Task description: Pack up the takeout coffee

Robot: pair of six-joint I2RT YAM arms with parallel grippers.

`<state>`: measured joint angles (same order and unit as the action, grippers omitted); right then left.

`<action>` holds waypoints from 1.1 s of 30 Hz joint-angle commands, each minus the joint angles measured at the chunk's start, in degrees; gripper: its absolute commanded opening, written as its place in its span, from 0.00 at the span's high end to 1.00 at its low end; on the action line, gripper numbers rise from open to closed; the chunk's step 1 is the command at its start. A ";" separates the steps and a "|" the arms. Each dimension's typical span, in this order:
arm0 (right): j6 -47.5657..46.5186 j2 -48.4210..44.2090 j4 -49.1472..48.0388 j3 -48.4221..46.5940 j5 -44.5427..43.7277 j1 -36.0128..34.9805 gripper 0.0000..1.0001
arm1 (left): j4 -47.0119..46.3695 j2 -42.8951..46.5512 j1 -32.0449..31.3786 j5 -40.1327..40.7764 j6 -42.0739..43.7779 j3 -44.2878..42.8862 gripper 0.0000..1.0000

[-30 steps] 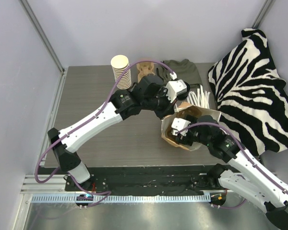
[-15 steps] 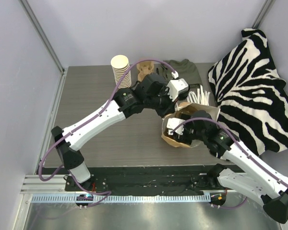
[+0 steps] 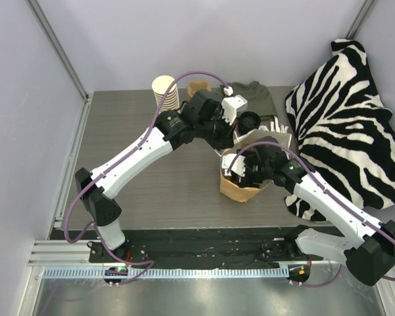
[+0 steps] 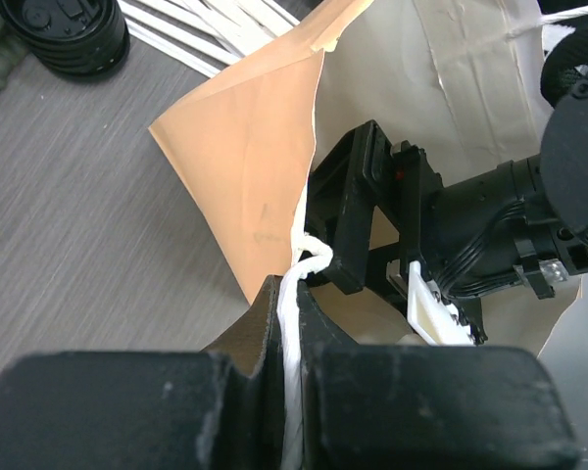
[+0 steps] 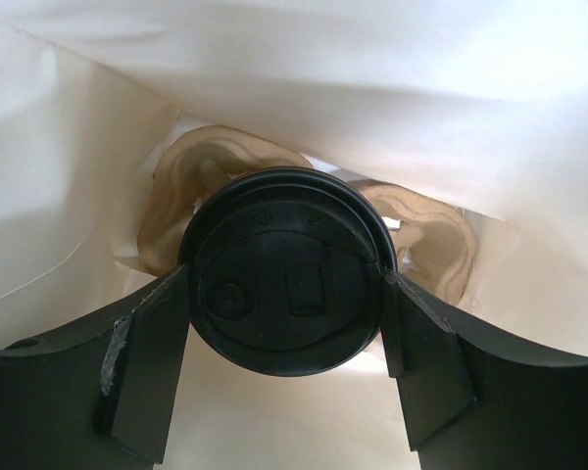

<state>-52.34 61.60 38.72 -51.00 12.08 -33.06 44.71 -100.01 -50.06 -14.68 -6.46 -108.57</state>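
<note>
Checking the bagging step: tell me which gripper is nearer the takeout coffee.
Right. The right gripper is inside the paper bag, clamped around the takeout coffee. The left gripper is outside, at the bag's rim, pinching its white string handle.

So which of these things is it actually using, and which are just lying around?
In use: coffee cup, gripped by the right hand inside the paper bag; bag handle, pinched by the left hand.
Lying about: cup stack, loose black lids, white sticks, zebra cloth, green cloth.
</note>
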 commanded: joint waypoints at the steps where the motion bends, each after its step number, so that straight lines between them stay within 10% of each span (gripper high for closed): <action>1: -2.85 4.83 14.27 0.21 3.83 1.85 0.86 | 4.07 -0.45 1.37 -3.34 -3.29 -1.38 1.00; 12: -9.62 11.78 15.68 -2.78 7.52 6.25 0.79 | 3.28 -1.25 3.22 -4.04 -5.67 0.91 1.00; 20: -9.72 9.24 16.39 -3.93 8.75 6.16 0.35 | 2.40 -0.19 3.39 -4.39 -4.09 2.66 1.00; 33: -6.20 6.86 16.56 -7.79 9.19 6.16 0.07 | 1.08 0.60 3.22 -5.10 -1.54 4.25 1.00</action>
<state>-59.83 68.34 48.73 -57.82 22.15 -27.14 42.26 -100.77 -46.61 -18.65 -9.82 -105.38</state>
